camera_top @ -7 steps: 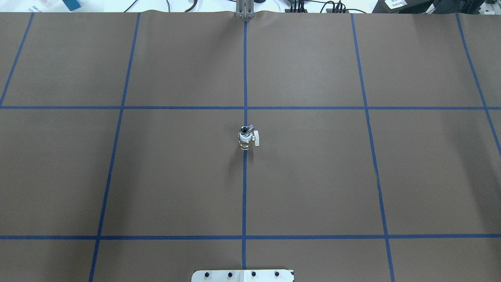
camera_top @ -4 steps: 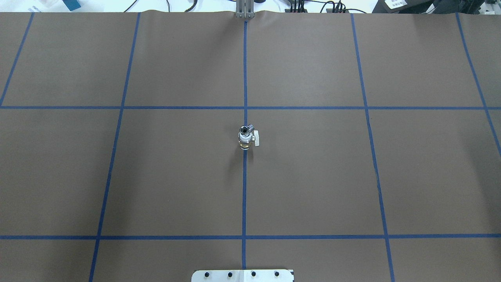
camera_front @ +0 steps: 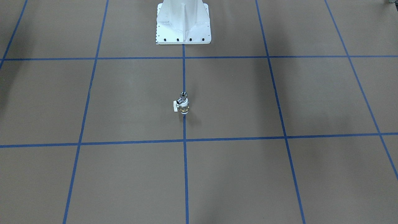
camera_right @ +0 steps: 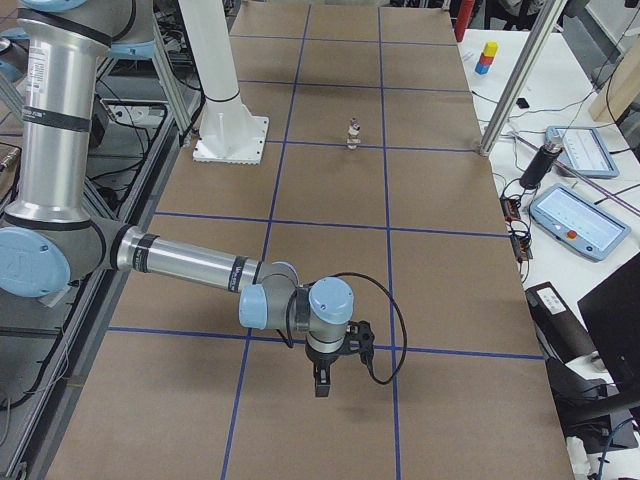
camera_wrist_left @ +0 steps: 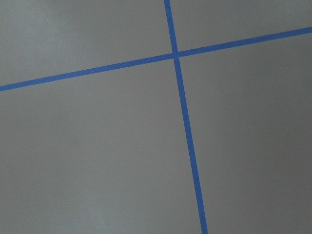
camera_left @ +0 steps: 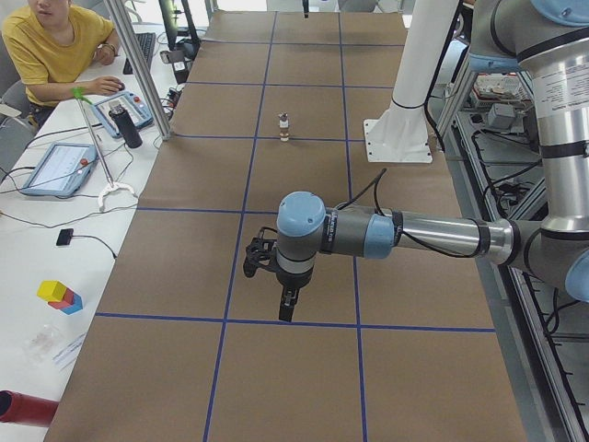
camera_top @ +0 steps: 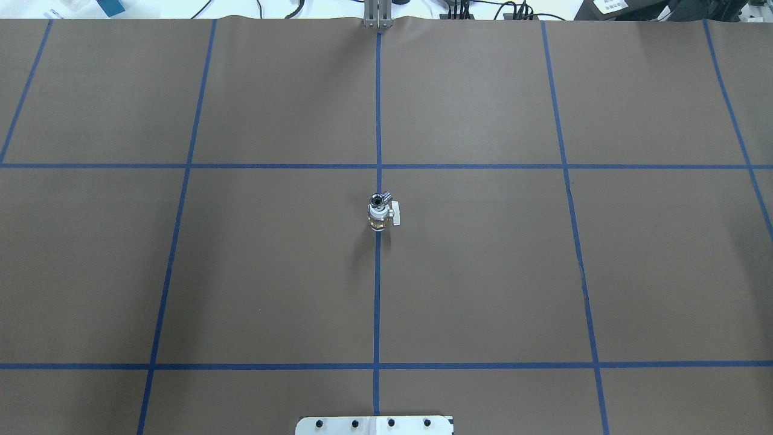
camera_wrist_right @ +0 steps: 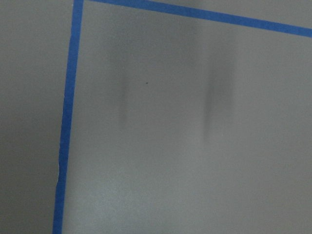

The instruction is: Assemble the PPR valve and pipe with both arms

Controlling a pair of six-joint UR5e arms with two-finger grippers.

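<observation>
The PPR valve [camera_top: 381, 217], white with a brass band and a white side handle, stands upright at the table's middle on the blue centre line. The shiny chrome pipe [camera_top: 379, 198] sits on its top end. Both also show in the front view, valve [camera_front: 183, 108] and pipe [camera_front: 183, 94]. No gripper is near them. My left gripper [camera_left: 287, 308] shows only in the exterior left view, well above the table far from the valve; I cannot tell whether it is open. My right gripper [camera_right: 322, 380] shows in the exterior right view and at the top edge of the exterior left view, likewise far off; its state I cannot tell. Both wrist views show only brown paper and blue tape.
The white pedestal base [camera_front: 183, 21] stands at the robot's side of the table. A side table with tablets [camera_left: 57, 168], a dark bottle [camera_left: 127, 126] and a seated operator [camera_left: 55, 46] runs along the far edge. Blue tape lines grid the brown paper.
</observation>
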